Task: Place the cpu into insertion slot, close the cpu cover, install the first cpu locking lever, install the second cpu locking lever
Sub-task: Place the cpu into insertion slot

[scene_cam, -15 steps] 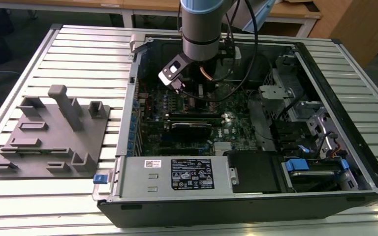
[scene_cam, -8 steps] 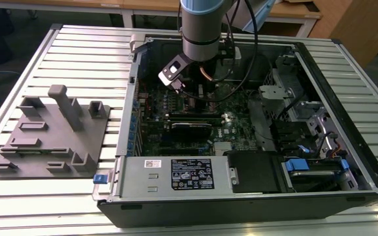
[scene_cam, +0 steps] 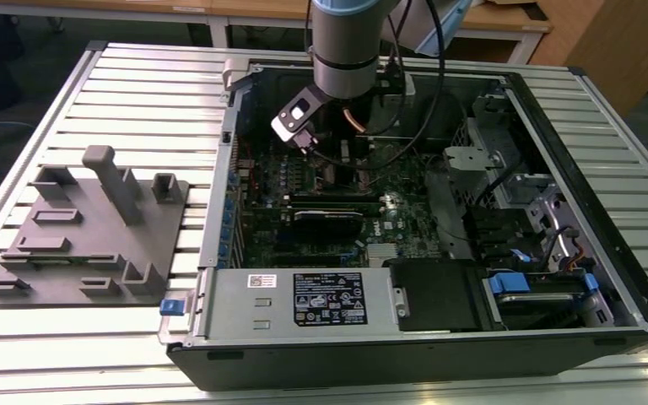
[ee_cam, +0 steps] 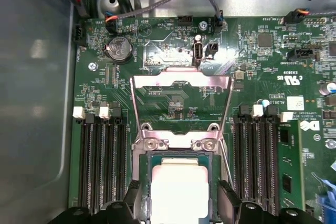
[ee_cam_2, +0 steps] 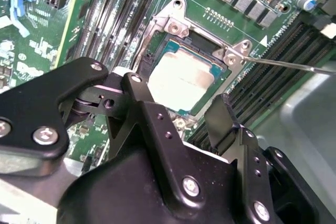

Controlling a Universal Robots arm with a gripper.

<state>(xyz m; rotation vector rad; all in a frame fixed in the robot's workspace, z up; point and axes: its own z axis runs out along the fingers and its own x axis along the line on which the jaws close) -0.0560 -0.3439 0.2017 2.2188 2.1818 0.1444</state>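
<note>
My arm (scene_cam: 347, 42) comes down steeply from above, wrist pointing downward, and my gripper (ee_cam_2: 177, 94) hangs with both black fingers (ee_cam: 227, 205) spread well apart.
</note>
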